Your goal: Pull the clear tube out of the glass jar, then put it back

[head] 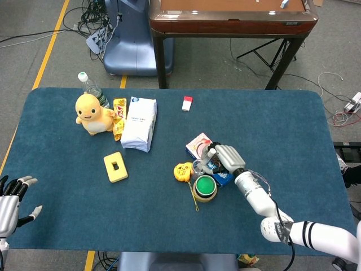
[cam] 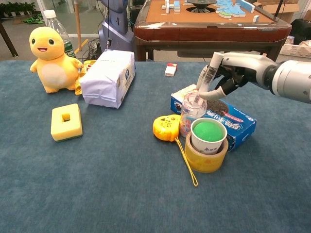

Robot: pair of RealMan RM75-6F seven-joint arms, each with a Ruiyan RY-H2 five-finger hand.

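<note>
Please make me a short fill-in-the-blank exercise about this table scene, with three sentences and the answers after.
1. The right robot hand closes its fingers around the clear ____, which stands in the glass jar.
2. The paper cup with a green top sits inside a roll of ____.
3. The left robot hand holds ____.

Missing words: tube; tape; nothing

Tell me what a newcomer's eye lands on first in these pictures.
First, the right hand closing its fingers around the clear tube, which leans out of the glass jar at the table's centre-right. Next, the yellow plush duck at the far left, beside a white package. The left hand hovers open at the near left edge, holding nothing.
</note>
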